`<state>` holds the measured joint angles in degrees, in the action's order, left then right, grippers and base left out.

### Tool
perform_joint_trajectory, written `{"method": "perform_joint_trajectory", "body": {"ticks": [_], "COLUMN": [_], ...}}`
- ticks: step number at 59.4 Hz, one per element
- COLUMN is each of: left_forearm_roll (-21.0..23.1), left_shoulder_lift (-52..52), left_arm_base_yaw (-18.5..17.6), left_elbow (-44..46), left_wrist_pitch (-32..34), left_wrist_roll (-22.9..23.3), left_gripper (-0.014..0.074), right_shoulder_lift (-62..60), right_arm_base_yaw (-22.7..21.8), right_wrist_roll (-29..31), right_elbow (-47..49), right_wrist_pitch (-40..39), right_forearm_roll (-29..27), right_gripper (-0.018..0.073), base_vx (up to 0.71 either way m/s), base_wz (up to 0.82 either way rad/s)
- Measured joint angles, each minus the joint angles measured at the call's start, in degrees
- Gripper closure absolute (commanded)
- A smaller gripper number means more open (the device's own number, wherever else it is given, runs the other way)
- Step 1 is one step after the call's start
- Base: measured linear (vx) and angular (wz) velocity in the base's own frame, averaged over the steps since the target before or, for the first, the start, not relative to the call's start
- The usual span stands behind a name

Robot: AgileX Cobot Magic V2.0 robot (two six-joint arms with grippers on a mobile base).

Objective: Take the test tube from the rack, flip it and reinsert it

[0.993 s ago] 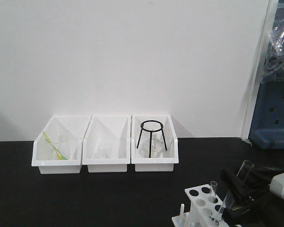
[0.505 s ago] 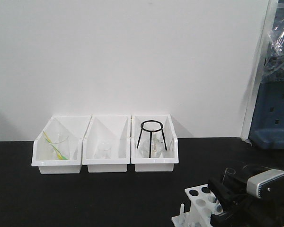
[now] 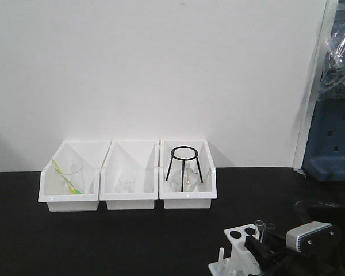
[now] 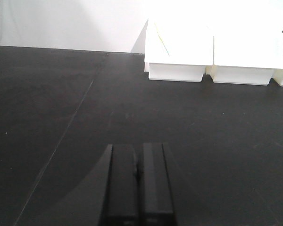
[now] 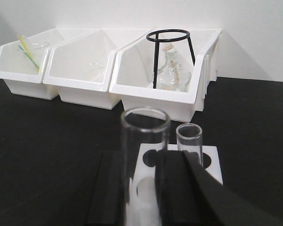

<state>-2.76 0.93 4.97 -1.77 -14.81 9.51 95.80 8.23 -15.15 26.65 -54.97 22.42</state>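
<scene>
The white rack (image 5: 213, 165) stands on the black table, also at the bottom right of the front view (image 3: 237, 234). My right gripper (image 5: 144, 157) is shut on a clear test tube (image 5: 145, 136), held upright with its open end up over the rack's holes. Its lower end is hidden between the fingers (image 5: 178, 188). A second tube (image 5: 189, 139) stands in a rack hole just beside it. In the front view both tubes (image 3: 260, 228) rise above the right gripper (image 3: 263, 248). My left gripper (image 4: 137, 155) is shut and empty, low over bare table.
Three white bins stand along the wall: the left one (image 3: 69, 198) holds a beaker and a yellow-green stick, the middle one (image 3: 129, 198) a small beaker, the right one (image 3: 187, 198) a black tripod stand (image 5: 169, 52) over a glass flask. Blue equipment (image 3: 333, 144) stands far right.
My right gripper came down and to the left over the rack with the tube. The tube went from tilted to upright and now stands lower, beside the second tube.
</scene>
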Motion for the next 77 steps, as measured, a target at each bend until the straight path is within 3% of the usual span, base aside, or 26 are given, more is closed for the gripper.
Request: {"method": "perform_joint_trajectory", "body": {"ticks": [22, 53, 77], "left_forearm_roll": [0.0, 0.0, 0.0], "left_shoulder_lift": [0.0, 0.0, 0.0], "left_arm_base_yaw": [0.0, 0.0, 0.0], "left_elbow": [0.0, 0.0, 0.0], "left_wrist_pitch": [0.0, 0.0, 0.0], "left_wrist_roll": [0.0, 0.0, 0.0], "left_gripper": [0.0603, 0.0603, 0.0603], "right_shoulder_lift": [0.42, 0.42, -2.14], "right_arm_base_yaw": [0.0, 0.0, 0.0], "right_wrist_roll": [-0.45, -0.61, -0.63], "right_elbow": [0.0, 0.0, 0.0], "right_wrist_pitch": [-0.34, -0.99, -2.63], "right_forearm_roll": [0.0, 0.0, -0.51], "right_gripper": [0.0543, 0.0157, 0.0144], "base_vx": [0.0, 0.0, 0.0], "base_wz": [0.0, 0.0, 0.0]}}
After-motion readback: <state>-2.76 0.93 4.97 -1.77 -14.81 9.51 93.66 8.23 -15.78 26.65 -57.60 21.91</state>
